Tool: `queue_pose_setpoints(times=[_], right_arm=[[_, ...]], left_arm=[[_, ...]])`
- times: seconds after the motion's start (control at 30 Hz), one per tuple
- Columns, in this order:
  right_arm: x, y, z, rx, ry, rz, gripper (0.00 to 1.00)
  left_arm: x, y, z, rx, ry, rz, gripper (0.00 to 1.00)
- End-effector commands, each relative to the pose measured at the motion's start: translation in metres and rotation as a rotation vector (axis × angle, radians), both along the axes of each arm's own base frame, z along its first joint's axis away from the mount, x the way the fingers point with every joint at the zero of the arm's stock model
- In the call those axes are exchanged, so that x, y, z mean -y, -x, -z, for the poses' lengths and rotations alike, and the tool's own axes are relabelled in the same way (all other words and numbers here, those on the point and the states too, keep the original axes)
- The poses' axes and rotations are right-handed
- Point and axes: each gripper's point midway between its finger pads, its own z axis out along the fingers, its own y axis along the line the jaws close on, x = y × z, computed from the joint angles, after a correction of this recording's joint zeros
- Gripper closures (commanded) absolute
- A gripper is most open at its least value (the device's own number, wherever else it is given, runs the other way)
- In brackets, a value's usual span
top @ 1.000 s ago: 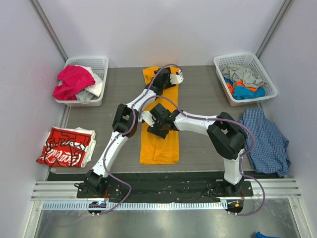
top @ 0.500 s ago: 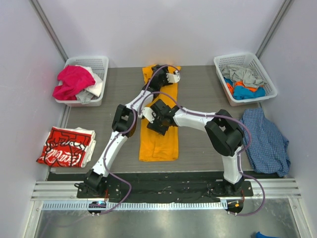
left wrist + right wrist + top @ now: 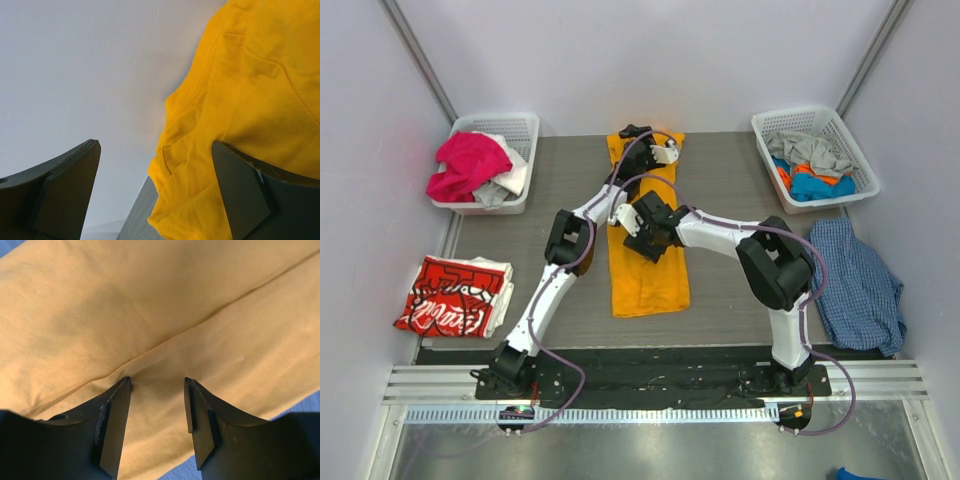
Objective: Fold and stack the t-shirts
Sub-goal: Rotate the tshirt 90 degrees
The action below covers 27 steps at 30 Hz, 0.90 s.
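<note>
Your tee [image 3: 650, 285] lies mid-table as a long strip, its long axis running away from the bases. Your left gripper [image 3: 154, 145] sits at the far end, jaws wide, gripping nothing, with the far edge just beside one finger. Your right gripper [image 3: 157, 381] rests half-open on the strip's middle, crease between its tips, nothing pinched. For the next fold, I'd say left is nearer that edge.

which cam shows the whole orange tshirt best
Top external: the orange-yellow t-shirt shows nearly whole there, a long folded strip. Left wrist shows only its hemmed edge; right wrist only a crease close up.
</note>
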Motion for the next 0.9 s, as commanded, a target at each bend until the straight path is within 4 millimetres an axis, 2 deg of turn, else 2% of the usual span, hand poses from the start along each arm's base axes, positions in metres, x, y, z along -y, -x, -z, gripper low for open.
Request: queue_pose_setpoints(times=[0.0,0.03,0.07,0.1,0.13,0.17,0.2,0.3,0.53,0.73,0.77,0.87], right_arm=[[0.041,0.008,0.021,-0.02,0.135,0.078,0.44],[0.042,0.008,0.016,-0.01,0.132,0.086,0.43],[0.042,0.009,0.013,-0.009,0.128,0.089,0.43],[0.045,0.012,0.012,-0.011,0.128,0.097,0.43],[0.043,0.014,0.004,-0.007,0.106,0.103,0.43],[0.044,0.016,0.002,-0.01,0.102,0.105,0.43],[0.043,0.02,0.0,-0.014,0.099,0.105,0.43],[0.042,0.03,-0.009,-0.018,0.082,0.113,0.43],[0.031,0.058,-0.031,0.006,0.059,0.08,0.42],[0.021,0.062,-0.049,0.041,0.029,0.045,0.42],[0.019,0.062,-0.053,0.054,0.028,0.039,0.42],[0.02,0.055,-0.073,0.114,0.023,0.043,0.39]], left_arm=[[-0.004,0.008,-0.056,0.08,0.097,-0.062,0.0],[-0.007,0.011,-0.055,0.08,0.1,-0.073,0.0],[-0.008,0.013,-0.061,0.086,0.101,-0.079,0.0],[-0.012,0.016,-0.085,0.112,0.116,-0.097,0.0],[-0.015,0.019,-0.082,0.104,0.113,-0.102,0.0],[-0.016,0.021,-0.089,0.108,0.116,-0.108,0.0],[-0.019,0.024,-0.106,0.125,0.126,-0.117,0.0],[-0.017,0.032,-0.115,0.126,0.117,-0.118,0.0],[-0.011,0.045,-0.151,0.166,0.143,-0.132,0.0],[-0.008,0.052,-0.161,0.157,0.166,-0.144,0.0],[-0.012,0.055,-0.168,0.16,0.174,-0.159,0.0],[-0.021,0.062,-0.172,0.119,0.21,-0.191,0.0]])
